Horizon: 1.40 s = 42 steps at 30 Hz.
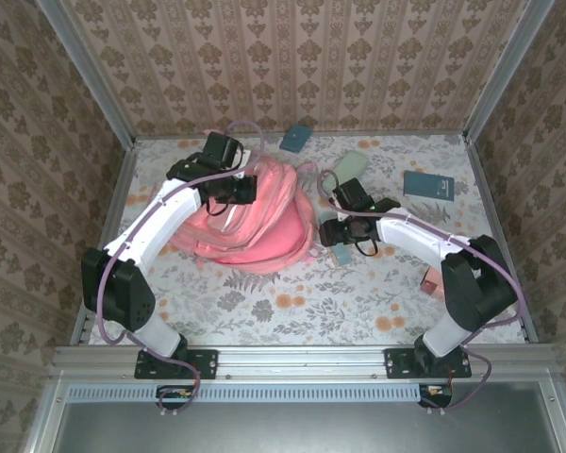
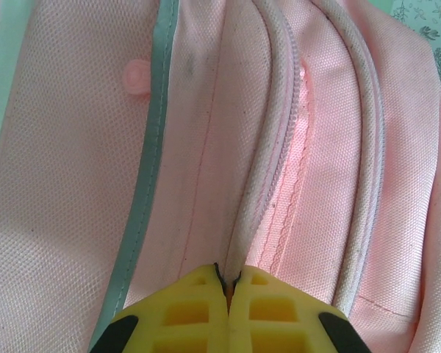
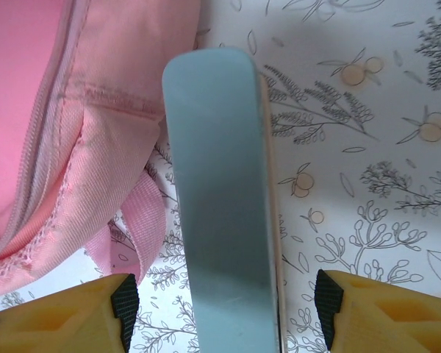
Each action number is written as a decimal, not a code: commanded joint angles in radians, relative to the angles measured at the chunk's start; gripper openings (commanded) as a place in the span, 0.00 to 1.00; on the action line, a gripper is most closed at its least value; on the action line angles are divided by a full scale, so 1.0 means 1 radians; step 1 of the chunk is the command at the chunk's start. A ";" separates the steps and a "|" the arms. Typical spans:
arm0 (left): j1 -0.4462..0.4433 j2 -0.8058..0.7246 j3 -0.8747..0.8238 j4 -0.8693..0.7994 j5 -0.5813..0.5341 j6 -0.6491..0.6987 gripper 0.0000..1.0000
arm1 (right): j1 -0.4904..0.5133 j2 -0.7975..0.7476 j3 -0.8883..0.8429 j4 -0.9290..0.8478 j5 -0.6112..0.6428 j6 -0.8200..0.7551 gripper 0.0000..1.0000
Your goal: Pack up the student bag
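Two end effectors here: the left end effector (image 2: 226, 283) is clamped on a piped seam of the student bag (image 1: 255, 222), which sits centre-left on the counter (image 1: 292, 302), while the right end effector (image 3: 224, 294) gapes open either side of a flat blue-grey case (image 3: 219, 169). Bag looks soft and floppy, so seams or straps seem the best hold.

On table (image 1: 292, 302): student bag (image 1: 264, 226) left-centre; flat case (image 3: 220, 206) just right of it; book (image 1: 428, 184) farther right.
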 commanded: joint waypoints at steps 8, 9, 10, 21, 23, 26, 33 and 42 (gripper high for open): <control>0.012 -0.008 0.040 0.020 0.030 -0.015 0.00 | 0.032 0.111 0.081 -0.072 0.068 -0.045 0.62; 0.011 -0.008 0.042 0.018 0.030 -0.013 0.00 | 0.034 0.119 0.084 -0.074 0.074 -0.047 0.60; 0.012 -0.009 0.043 0.017 0.030 -0.013 0.00 | 0.036 0.125 0.086 -0.074 0.081 -0.048 0.58; 0.012 -0.030 0.045 0.038 0.052 -0.043 0.00 | 0.035 0.046 0.052 -0.065 0.098 -0.004 0.27; 0.012 -0.028 0.060 0.042 0.062 -0.060 0.00 | 0.034 0.001 0.046 -0.062 0.081 0.017 0.26; 0.042 -0.032 0.080 0.056 0.087 -0.089 0.00 | 0.022 -0.064 0.042 -0.049 0.031 0.065 0.25; 0.061 -0.053 0.093 0.110 0.137 -0.159 0.00 | -0.028 -0.184 0.009 0.133 -0.227 0.270 0.23; 0.071 -0.057 0.071 0.164 0.204 -0.226 0.00 | 0.003 -0.025 -0.093 0.730 -0.434 0.790 0.22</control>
